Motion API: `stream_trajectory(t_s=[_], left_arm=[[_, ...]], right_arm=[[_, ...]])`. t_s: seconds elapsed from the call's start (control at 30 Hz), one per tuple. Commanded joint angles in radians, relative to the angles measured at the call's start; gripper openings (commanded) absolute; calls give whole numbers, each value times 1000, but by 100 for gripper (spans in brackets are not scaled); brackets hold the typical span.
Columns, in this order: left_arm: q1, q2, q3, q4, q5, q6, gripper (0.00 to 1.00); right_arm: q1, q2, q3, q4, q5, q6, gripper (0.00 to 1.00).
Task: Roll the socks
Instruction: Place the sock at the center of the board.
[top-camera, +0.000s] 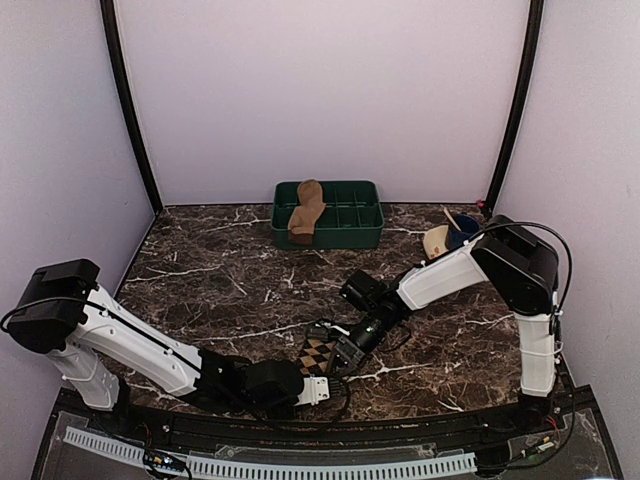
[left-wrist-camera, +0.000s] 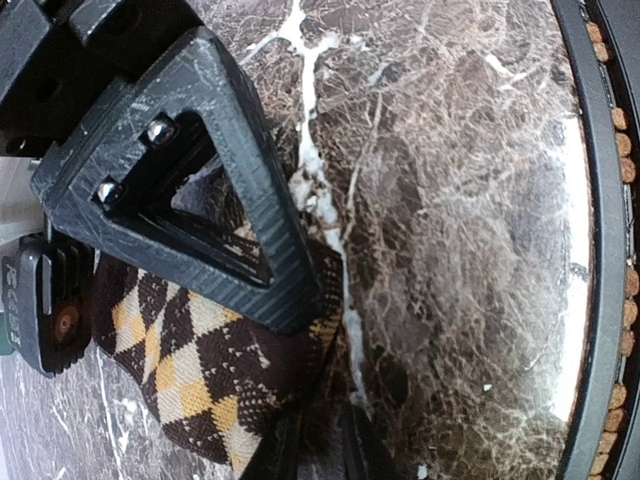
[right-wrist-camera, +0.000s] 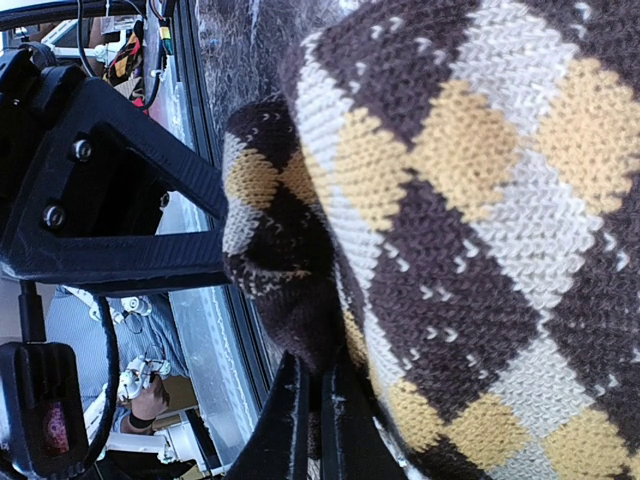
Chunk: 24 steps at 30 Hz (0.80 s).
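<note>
The argyle sock (top-camera: 316, 352) lies on the dark marble near the table's front edge, between both grippers. My left gripper (top-camera: 320, 386) comes at it from the near side. In the left wrist view its jaws (left-wrist-camera: 318, 425) stand narrowly apart over the sock's (left-wrist-camera: 190, 360) dark edge. My right gripper (top-camera: 337, 357) reaches in from the far right. Its fingers (right-wrist-camera: 292, 430) are pressed together on a dark fold of the argyle sock (right-wrist-camera: 470, 200). The plain tan-brown sock (top-camera: 305, 212) hangs over the left part of the green tray (top-camera: 365, 228).
A tan cup and a blue bowl (top-camera: 450, 235) sit at the back right beside the right arm's elbow. The black rail of the table's front edge (top-camera: 300, 425) runs just in front of the left gripper. Purple walls close in three sides.
</note>
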Motion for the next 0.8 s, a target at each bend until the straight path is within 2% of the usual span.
stream_trajectory(t_s=[0.0,0.77], left_arm=[[-5,-13,11,31,-28,18,19],[-13,-64,16,35,-34,36,20]], right_arm=[[-6,29,-6,-43,32,-5,0],[-6,30,-6,-44,29,-6,0]])
